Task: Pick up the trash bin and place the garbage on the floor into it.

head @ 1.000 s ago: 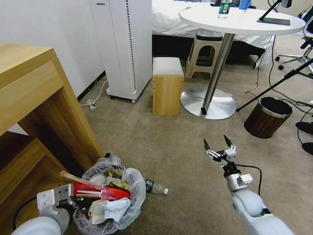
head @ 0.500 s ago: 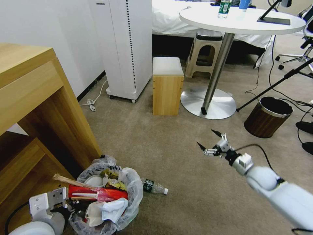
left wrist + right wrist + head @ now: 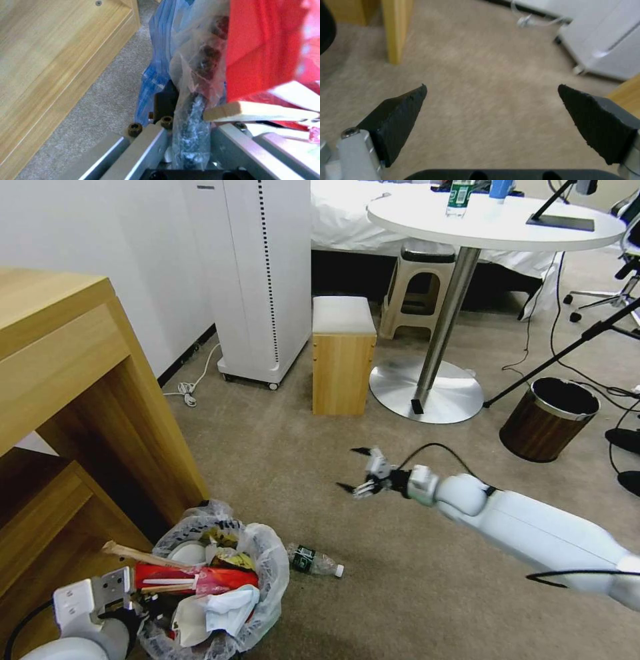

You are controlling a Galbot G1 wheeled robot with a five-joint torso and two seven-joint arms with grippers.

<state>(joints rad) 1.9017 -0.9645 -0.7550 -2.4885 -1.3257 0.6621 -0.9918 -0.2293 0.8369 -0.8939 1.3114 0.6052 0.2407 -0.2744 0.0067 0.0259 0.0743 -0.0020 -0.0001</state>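
Observation:
The trash bin [image 3: 270, 573], lined with a crinkly whitish bag, hangs low at my left beside the wooden desk. It is packed with garbage: a red wrapper [image 3: 200, 579], crumpled white paper [image 3: 223, 607] and a wooden stick [image 3: 130, 552]. My left gripper [image 3: 137, 613] is shut on the bin's bagged rim [image 3: 191, 117], which runs between the fingers [image 3: 150, 145]. A green-label bottle [image 3: 313, 561] lies on the beige floor [image 3: 400, 580] just right of the bin. My right gripper [image 3: 355, 470] hovers open over bare carpet, beyond and right of the bottle, with wide-spread fingers [image 3: 396, 117] holding nothing.
A wooden desk [image 3: 80, 400] stands close on the left. Farther back are a white appliance [image 3: 260, 280], a wooden stool [image 3: 343, 353] and a round table's metal base [image 3: 427, 390]. A brown wood-look bin [image 3: 547, 420], cables and a stand leg sit at the right.
My right arm has swung left across the carpet, and its open gripper has turned sideways. The held bin has shifted slightly down and left. The bottle has stayed put.

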